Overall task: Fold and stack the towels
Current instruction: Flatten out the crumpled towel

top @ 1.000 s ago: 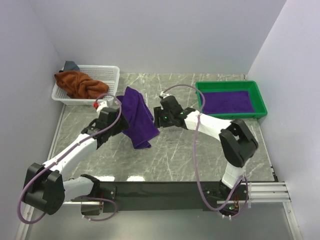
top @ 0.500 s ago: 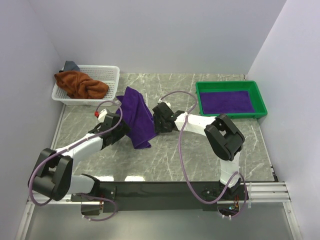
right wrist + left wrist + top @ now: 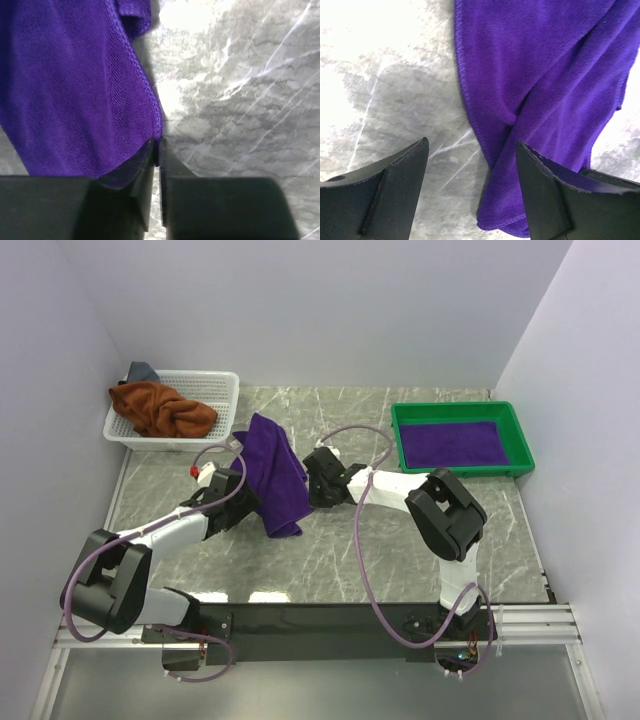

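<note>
The marble table [image 3: 400,550] carries a white mesh basket [image 3: 226,390] at far left and a green tray [image 3: 516,440] at far right. A flat purple towel [image 3: 455,443] fills the tray. A rust-brown towel [image 3: 160,408] is heaped in the basket, with a grey-blue towel [image 3: 143,371] poking up behind it. Mid-table lies a crumpled purple towel [image 3: 272,472] — both arms meet at it. The left gripper [image 3: 471,146] stands wide over its left hem; the right gripper [image 3: 157,147] is narrowed to a slit — pinching the right hem.
</note>
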Action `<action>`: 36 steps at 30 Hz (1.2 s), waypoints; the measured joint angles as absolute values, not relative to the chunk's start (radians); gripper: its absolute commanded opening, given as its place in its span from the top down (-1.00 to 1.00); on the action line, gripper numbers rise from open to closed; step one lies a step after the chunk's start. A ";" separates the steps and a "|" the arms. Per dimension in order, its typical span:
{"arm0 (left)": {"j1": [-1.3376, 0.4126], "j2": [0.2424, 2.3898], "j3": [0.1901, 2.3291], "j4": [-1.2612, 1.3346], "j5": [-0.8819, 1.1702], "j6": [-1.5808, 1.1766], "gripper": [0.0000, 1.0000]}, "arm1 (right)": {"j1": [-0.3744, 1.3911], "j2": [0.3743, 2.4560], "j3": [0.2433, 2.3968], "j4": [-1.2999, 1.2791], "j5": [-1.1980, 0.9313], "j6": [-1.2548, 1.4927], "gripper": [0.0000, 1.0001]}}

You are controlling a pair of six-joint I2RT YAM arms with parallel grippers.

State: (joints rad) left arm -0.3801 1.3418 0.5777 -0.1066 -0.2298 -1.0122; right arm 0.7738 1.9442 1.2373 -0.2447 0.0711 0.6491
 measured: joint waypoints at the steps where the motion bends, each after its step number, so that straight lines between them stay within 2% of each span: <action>1: -0.380 1.342 0.575 -0.106 -0.231 -1.012 -0.49 | 0.774 1.944 1.236 -0.245 0.072 0.653 1.00; 7: -0.380 1.342 0.571 -0.099 -0.234 -1.013 -0.37 | 0.775 1.915 1.228 -0.250 0.109 0.653 1.00; 15: -0.380 1.401 0.587 -0.061 -0.256 -1.019 0.05 | 0.775 1.789 1.223 -0.254 0.165 0.649 1.00; 16: -0.380 1.415 0.594 -0.054 -0.261 -1.019 0.17 | 0.775 1.786 1.223 -0.255 0.167 0.649 1.00; 21: -0.380 1.481 0.631 -0.033 -0.292 -1.031 0.49 | 0.774 1.785 1.222 -0.263 0.175 0.641 1.00; 22: -0.380 1.494 0.641 -0.029 -0.298 -1.034 0.63 | 0.774 1.785 1.222 -0.263 0.176 0.641 1.00; 26: -0.380 1.557 0.699 -0.042 -0.333 -1.034 0.99 | 0.764 1.754 1.186 -0.265 0.195 0.630 1.00; 36: -0.381 1.689 0.904 -0.214 -0.396 -0.947 0.99 | 0.643 1.566 1.027 -0.301 0.250 0.608 1.00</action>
State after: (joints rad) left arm -0.3805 1.6890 0.9035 -0.2138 -0.3958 -0.9474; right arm 0.6430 1.5661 1.0267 -0.3008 0.2504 0.6079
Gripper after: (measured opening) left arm 0.018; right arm 0.011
